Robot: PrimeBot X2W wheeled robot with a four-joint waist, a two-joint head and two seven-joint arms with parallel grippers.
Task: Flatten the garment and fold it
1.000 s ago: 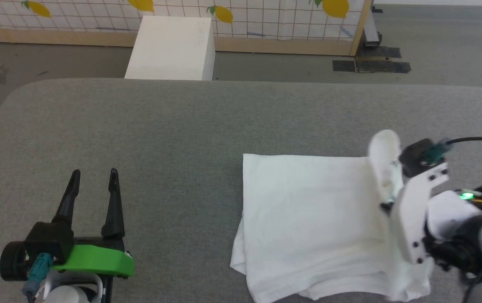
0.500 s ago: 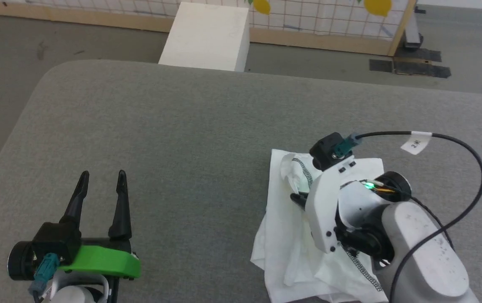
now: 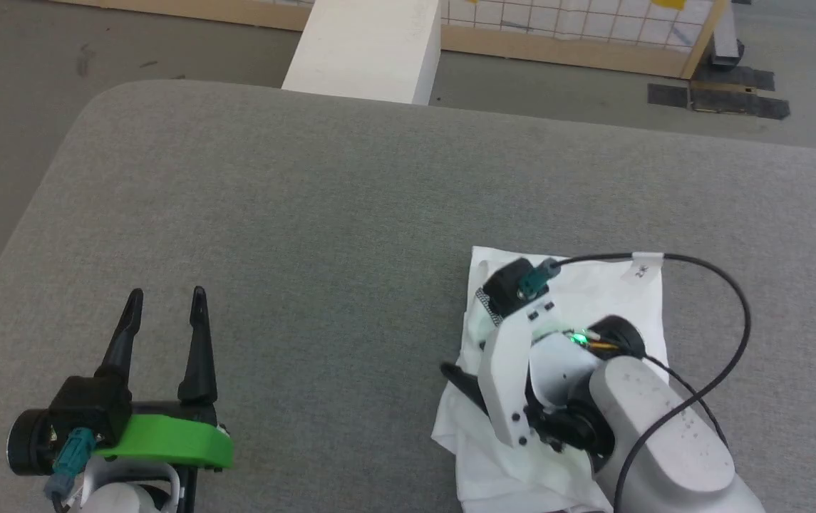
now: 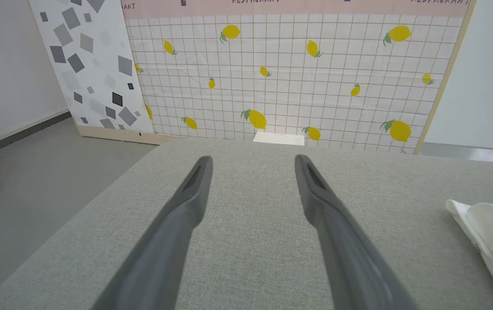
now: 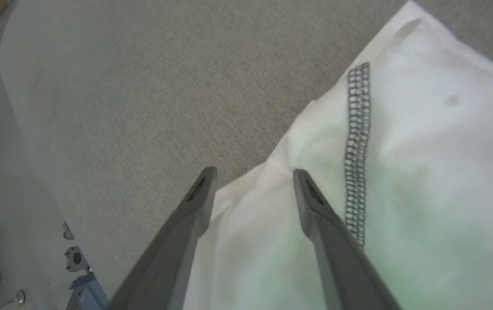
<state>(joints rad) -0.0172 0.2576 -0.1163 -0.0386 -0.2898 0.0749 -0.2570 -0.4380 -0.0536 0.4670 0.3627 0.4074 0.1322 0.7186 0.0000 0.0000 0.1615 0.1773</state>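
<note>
On the head view I see my left gripper [image 3: 167, 293] low at the left over the grey table [image 3: 308, 199], fingers spread and empty. The garment [image 3: 614, 299] lies folded and rumpled at the right, with my right gripper [image 3: 461, 372] over its left edge. Left wrist view: jaws wide, nothing between them, garment off to the right. Right wrist view: jaws well apart above the white cloth, beside its grey stitching [image 5: 358, 142], gripping nothing.
</note>
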